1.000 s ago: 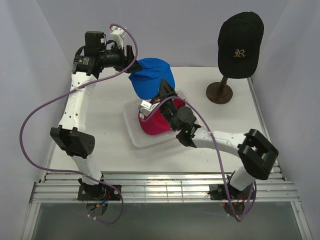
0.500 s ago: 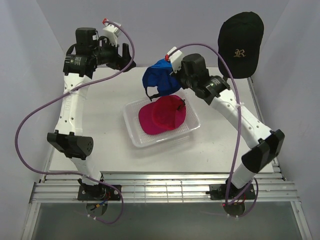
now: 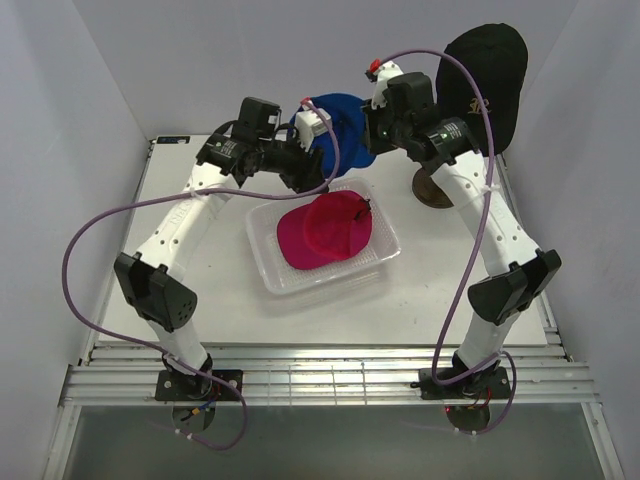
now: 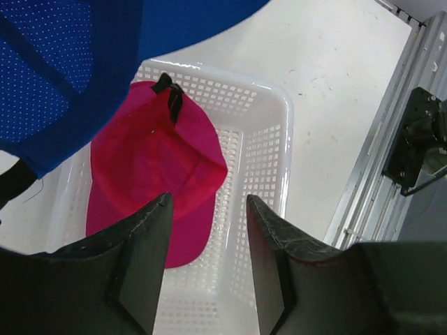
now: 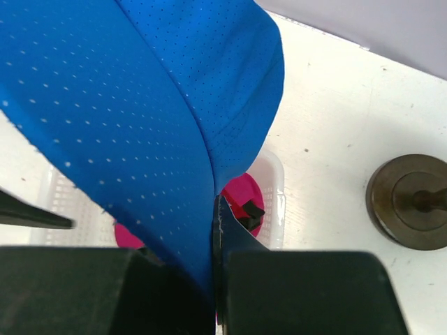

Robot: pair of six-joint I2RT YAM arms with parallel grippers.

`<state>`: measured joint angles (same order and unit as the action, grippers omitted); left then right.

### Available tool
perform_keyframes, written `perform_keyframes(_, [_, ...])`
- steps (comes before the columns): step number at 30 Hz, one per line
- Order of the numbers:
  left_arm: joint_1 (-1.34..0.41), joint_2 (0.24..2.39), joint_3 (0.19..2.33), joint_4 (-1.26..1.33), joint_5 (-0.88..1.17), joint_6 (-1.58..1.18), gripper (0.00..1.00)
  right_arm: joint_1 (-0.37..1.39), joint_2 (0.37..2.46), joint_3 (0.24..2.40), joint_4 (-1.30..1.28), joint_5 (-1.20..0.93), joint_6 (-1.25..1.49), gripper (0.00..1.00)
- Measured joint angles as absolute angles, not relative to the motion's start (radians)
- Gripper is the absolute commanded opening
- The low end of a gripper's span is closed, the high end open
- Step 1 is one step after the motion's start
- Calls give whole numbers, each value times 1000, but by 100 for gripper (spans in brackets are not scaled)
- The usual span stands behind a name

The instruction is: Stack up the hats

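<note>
My right gripper (image 3: 368, 135) is shut on the blue cap (image 3: 335, 120) and holds it in the air above the far edge of the clear tray (image 3: 385, 262). In the right wrist view the blue cap (image 5: 140, 105) is pinched between the fingers of the right gripper (image 5: 213, 209). The magenta cap (image 3: 325, 230) lies in the tray. My left gripper (image 3: 308, 172) is open and empty, just left of and below the blue cap, above the tray's far side. Its wrist view shows the open left gripper (image 4: 206, 202), the magenta cap (image 4: 150, 174) and the blue cap (image 4: 77, 77). The black cap (image 3: 485, 85) sits on the mannequin head. The dark green cap is out of view.
The mannequin's brown stand base (image 3: 437, 188) stands at the back right, close behind the right arm; it also shows in the right wrist view (image 5: 412, 202). The tray's white mesh wall (image 4: 279, 139) is below the left gripper. Grey walls enclose the table.
My right gripper has moved back and right with the blue cap. My left arm has swung in from the back left to beside the cap, over the tray.
</note>
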<state>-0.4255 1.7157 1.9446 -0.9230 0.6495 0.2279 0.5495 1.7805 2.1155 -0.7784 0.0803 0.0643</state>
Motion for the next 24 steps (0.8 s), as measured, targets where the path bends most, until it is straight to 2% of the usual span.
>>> perform_keyframes(5, [-479,1781,1977,-833,484,192,64,537,1753,2115,-782,50,125,8])
perform_keyframes(9, [-453,1822,2048,-742,337,163,64,538,1740,2126,-782,34,70,8])
perform_keyframes(13, [-440,1822,2101,-728,365,151,64,538,1740,2138,-705,111,-93,8])
perform_keyframes(18, [-445,1810,2196,-789,436,153,65,529,1745,2160,-454,306,-420,8])
perform_keyframes(24, [-440,1799,2262,-859,473,179,65,521,1757,2141,27,422,-903,8])
